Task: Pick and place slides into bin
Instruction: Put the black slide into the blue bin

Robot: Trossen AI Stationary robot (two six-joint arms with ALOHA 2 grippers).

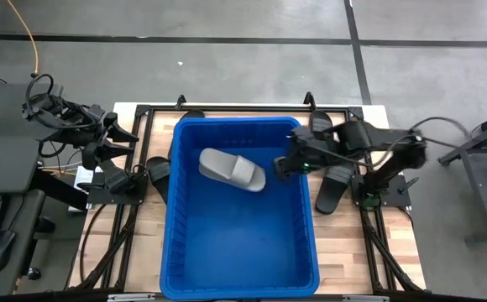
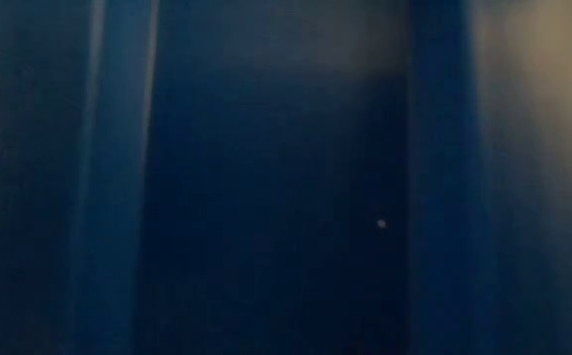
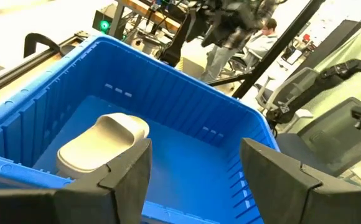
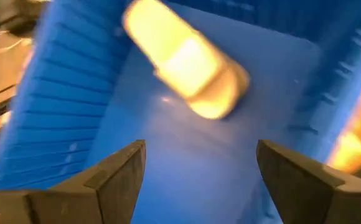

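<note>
One grey slide lies in the upper middle of the blue bin, which fills the centre of the high view. At least four black slides are left on the table: one just left of the bin, another to its right. The right gripper hangs over the bin's right rim, fingers spread and empty, so the job looks barely begun. The left gripper waits at centre left, fingers likewise apart.
</note>
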